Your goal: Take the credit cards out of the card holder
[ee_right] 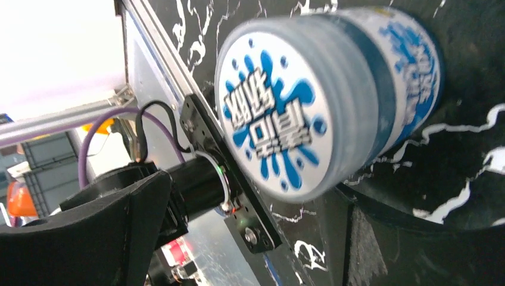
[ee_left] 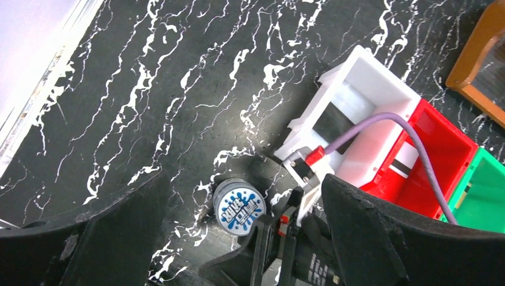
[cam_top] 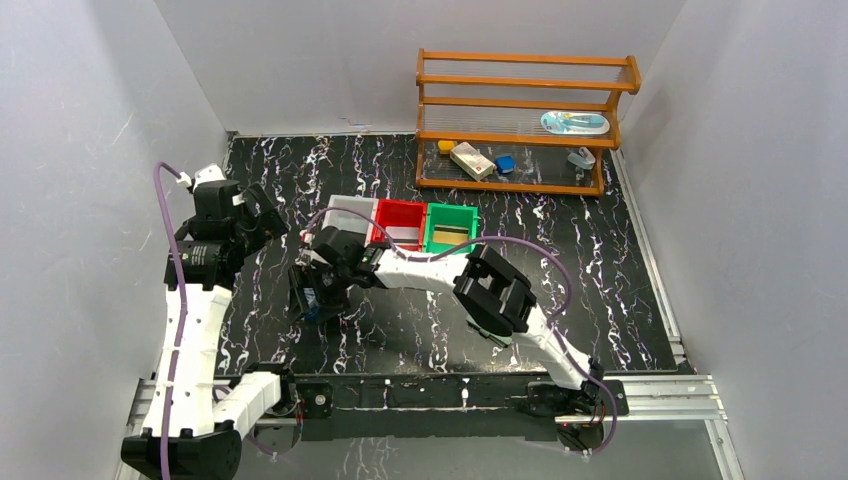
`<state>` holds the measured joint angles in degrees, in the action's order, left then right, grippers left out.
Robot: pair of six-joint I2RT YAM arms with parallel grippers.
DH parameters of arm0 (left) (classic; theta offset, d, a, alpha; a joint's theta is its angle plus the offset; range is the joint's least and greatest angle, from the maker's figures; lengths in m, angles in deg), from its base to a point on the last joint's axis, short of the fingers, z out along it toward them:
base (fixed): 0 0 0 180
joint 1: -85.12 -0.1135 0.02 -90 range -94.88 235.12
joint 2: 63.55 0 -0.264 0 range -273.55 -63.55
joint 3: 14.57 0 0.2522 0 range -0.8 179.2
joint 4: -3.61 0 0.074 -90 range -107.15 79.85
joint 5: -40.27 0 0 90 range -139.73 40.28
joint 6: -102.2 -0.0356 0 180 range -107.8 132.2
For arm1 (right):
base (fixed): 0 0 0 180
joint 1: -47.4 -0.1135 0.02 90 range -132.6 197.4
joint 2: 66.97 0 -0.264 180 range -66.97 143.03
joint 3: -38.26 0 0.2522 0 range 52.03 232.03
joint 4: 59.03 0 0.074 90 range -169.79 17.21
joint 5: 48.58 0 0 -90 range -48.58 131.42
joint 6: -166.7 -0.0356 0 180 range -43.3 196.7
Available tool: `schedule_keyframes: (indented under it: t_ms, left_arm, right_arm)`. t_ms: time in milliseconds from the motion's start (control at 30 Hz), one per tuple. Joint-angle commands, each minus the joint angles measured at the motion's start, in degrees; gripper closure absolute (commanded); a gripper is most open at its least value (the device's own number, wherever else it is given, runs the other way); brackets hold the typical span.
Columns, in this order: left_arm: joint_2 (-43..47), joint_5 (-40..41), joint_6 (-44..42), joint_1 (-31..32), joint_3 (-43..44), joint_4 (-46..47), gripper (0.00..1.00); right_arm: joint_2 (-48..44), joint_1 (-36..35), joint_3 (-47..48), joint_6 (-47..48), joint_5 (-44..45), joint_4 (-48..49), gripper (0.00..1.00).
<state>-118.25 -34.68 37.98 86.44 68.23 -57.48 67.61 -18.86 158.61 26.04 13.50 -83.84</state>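
Observation:
My right gripper [cam_top: 316,298] is open and points down at the left middle of the table, right over a round blue-and-white tin [ee_right: 309,101]. The tin also shows in the left wrist view [ee_left: 239,208], beside the right gripper's fingers [ee_left: 268,244]. The card holder is not clearly in view; the right elbow covers that spot. Cards lie in the bins: a dark one in the white bin [ee_left: 363,83], a striped one in the red bin [ee_left: 440,173], a gold one in the green bin [cam_top: 452,228]. My left gripper [ee_left: 241,179] is open and empty, raised at the left.
The three bins stand in a row mid-table, white [cam_top: 348,213], red [cam_top: 400,220] and green. A wooden shelf rack [cam_top: 520,120] with small items stands at the back right. White walls close in on both sides.

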Motion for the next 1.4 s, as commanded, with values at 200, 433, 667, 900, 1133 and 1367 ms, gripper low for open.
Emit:
schedule_keyframes:
  t_ms: [200,433,667,900,1133,1367]
  left_arm:
    - [-0.6,-6.16,-0.93,-0.2,0.07,0.46,0.02]
    - [-2.56,-33.03,-2.82,-0.22,-4.08,7.21,0.02]
    - [-4.07,-52.51,3.06,4.06,-13.91,15.58,0.08]
    - [-3.25,-44.75,6.67,15.24,-21.54,14.45,0.09]
    - [-3.79,-32.21,11.06,15.3,-29.13,14.08,0.08]
    - [-7.44,-19.35,11.61,15.25,-28.14,12.73,0.07]
  right_arm:
    - [-21.67,-0.37,-21.09,2.16,14.6,-0.66,0.02]
    - [-40.18,1.81,-28.08,1.32,45.77,-19.76,0.02]
    - [-38.73,13.14,-23.4,5.42,49.43,-29.39,0.02]
    - [-27.74,16.29,-12.71,11.16,47.91,-32.82,0.02]
    - [-20.37,16.37,-6.84,14.17,51.35,-37.13,0.02]
    - [-23.32,19.33,-13.82,17.47,54.73,-35.21,0.02]
